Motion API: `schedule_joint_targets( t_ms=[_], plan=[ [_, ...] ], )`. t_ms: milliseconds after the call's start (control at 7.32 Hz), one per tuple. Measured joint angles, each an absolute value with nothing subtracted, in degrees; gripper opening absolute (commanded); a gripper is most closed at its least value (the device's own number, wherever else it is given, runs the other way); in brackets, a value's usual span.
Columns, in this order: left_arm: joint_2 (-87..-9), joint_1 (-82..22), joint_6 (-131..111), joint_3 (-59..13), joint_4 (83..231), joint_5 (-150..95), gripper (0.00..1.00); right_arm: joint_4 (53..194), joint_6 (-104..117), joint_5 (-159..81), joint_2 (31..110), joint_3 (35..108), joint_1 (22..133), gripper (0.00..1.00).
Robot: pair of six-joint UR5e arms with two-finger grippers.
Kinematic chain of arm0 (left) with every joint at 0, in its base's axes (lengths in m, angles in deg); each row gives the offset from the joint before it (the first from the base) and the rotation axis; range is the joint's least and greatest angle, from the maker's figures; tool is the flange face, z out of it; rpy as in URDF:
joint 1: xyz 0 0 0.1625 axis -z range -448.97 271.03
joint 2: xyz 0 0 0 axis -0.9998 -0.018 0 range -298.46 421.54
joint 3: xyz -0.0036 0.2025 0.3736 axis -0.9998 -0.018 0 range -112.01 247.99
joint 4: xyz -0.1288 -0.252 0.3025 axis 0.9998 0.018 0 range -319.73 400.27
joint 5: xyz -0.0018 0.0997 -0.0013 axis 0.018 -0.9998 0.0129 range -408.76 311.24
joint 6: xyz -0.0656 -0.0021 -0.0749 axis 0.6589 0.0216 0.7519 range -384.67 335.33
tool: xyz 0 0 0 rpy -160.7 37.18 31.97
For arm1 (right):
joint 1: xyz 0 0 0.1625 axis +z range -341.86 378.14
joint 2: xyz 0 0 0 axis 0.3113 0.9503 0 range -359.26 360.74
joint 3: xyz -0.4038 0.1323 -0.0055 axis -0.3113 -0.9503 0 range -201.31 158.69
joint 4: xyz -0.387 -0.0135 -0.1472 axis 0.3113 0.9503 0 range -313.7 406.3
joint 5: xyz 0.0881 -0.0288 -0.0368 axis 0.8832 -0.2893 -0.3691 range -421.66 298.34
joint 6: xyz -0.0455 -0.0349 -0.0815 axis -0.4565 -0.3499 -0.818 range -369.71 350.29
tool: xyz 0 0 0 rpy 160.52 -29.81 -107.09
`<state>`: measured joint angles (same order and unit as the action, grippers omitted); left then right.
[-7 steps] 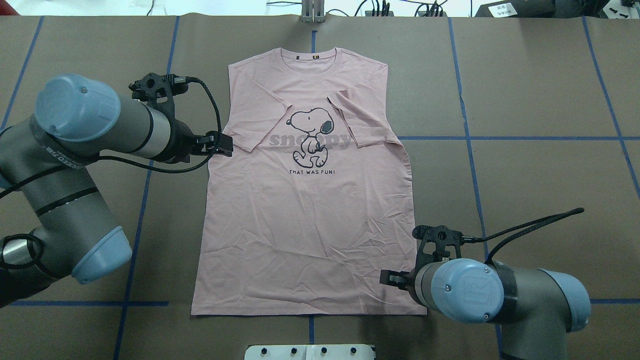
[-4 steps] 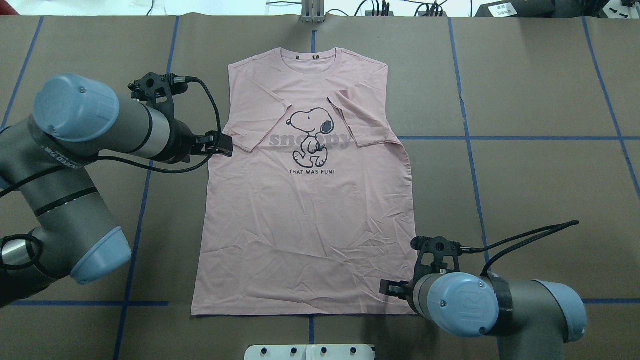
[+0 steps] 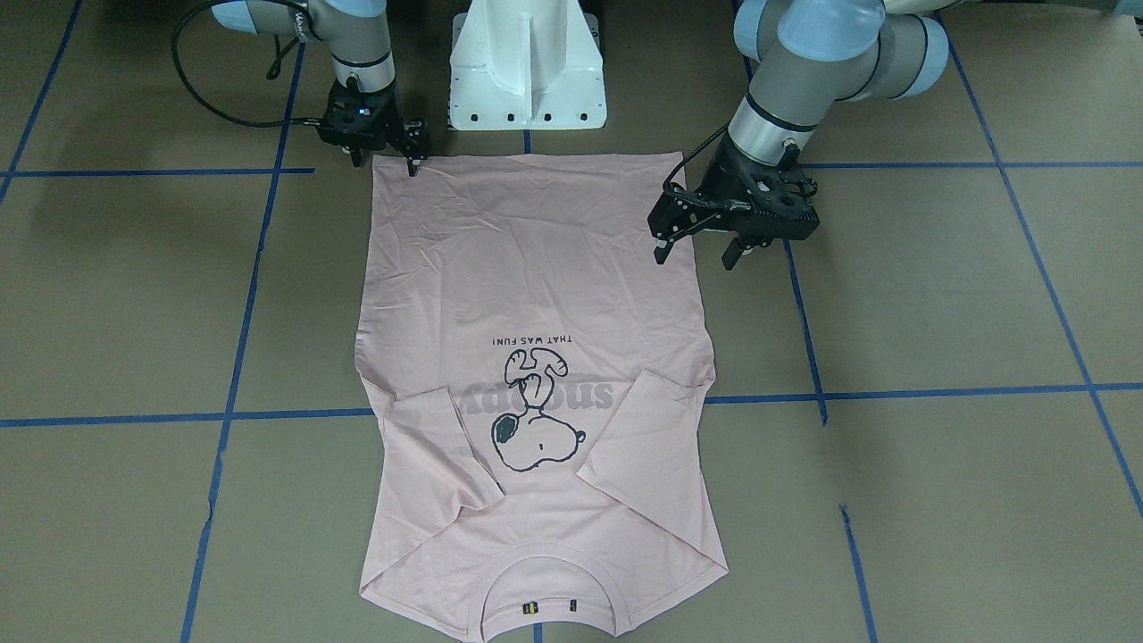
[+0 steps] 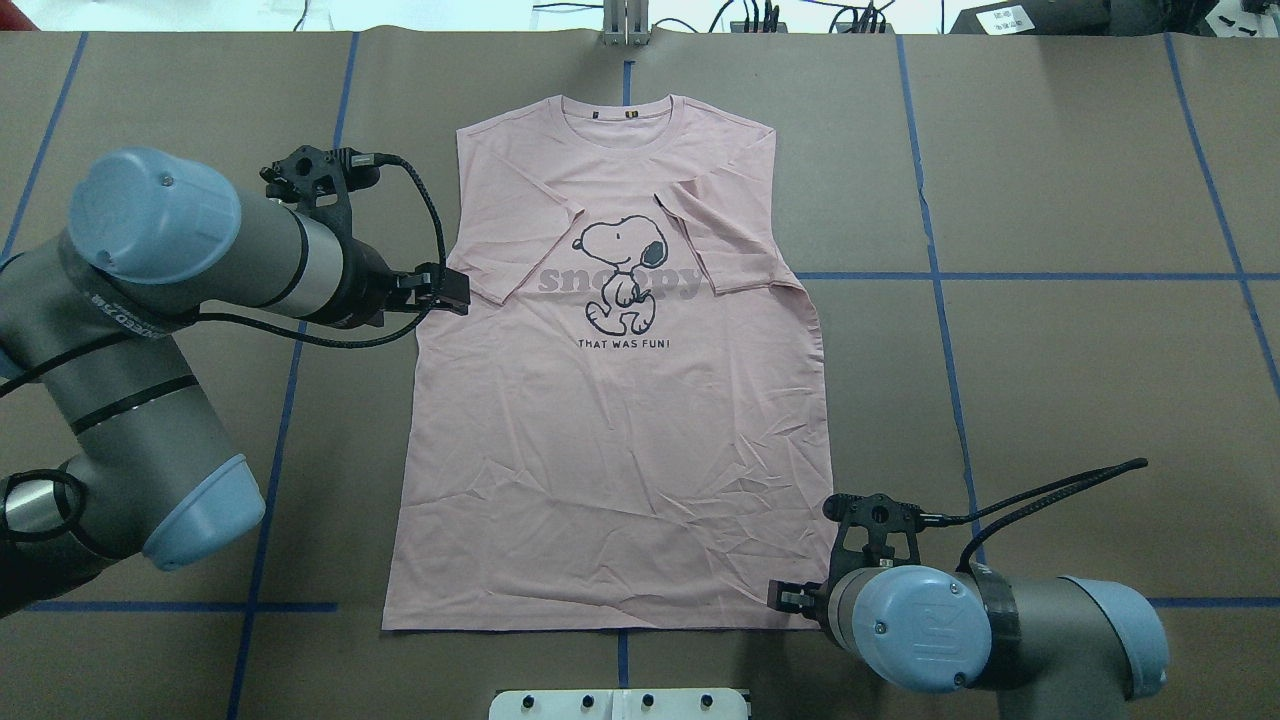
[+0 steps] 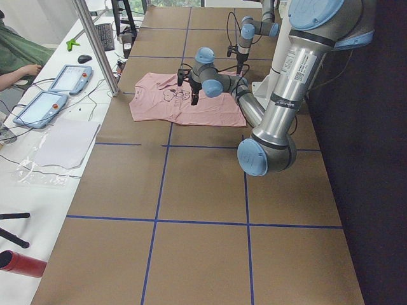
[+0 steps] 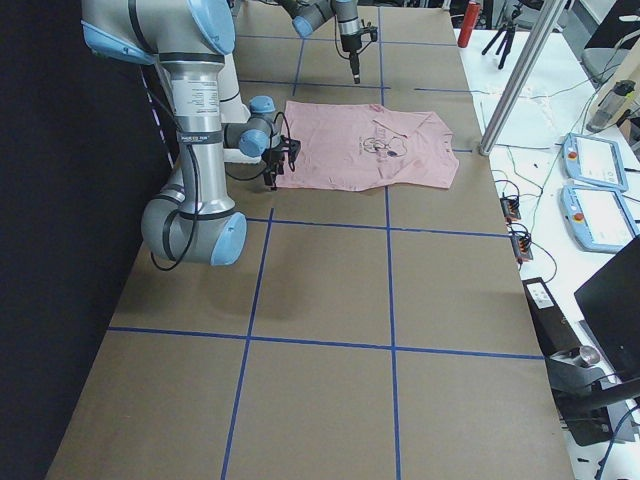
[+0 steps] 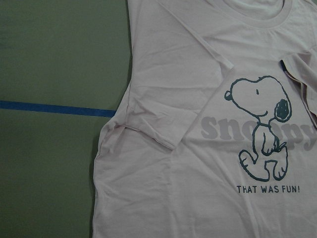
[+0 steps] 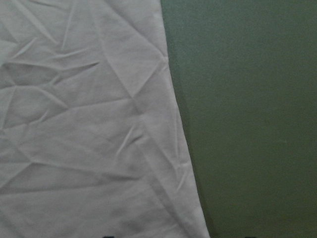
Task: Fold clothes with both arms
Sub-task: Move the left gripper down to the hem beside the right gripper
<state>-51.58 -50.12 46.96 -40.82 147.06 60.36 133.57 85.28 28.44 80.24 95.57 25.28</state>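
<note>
The pale pink T-shirt [image 4: 610, 440] lies flat and face up on the brown table, collar at the far side, both sleeves folded in over the chest beside the dog print [image 4: 622, 272]. My left gripper [image 3: 695, 257] hovers open over the shirt's left side edge below the folded sleeve, one finger above cloth and one above table. At the near right hem corner my right gripper [image 3: 384, 162] stands open and low, holding nothing. The right wrist view shows the shirt's side edge [image 8: 176, 114] running between its two fingertips. The left wrist view looks down on the folded left sleeve [image 7: 148, 134].
The white pedestal base [image 3: 527, 62] stands just behind the hem. Blue tape lines [image 4: 1000, 276] cross the brown table. A side bench with tablets [image 5: 38, 108], a person's hand [image 5: 25, 68] and a metal post [image 5: 95, 44] lies beyond the collar side.
My right gripper has moved toward the robot along the shirt's right edge, down to the hem corner. The left arm has barely moved. The shirt lies unchanged.
</note>
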Motion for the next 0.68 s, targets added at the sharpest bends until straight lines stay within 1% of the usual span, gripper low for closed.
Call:
schedule_joint_targets(
  t_ms=[683],
  plan=[
    [-51.54,-50.12,46.96,-40.57,147.06,60.42,1.0,133.59,85.33,28.75,79.68,96.41,25.27,0.0]
  ],
)
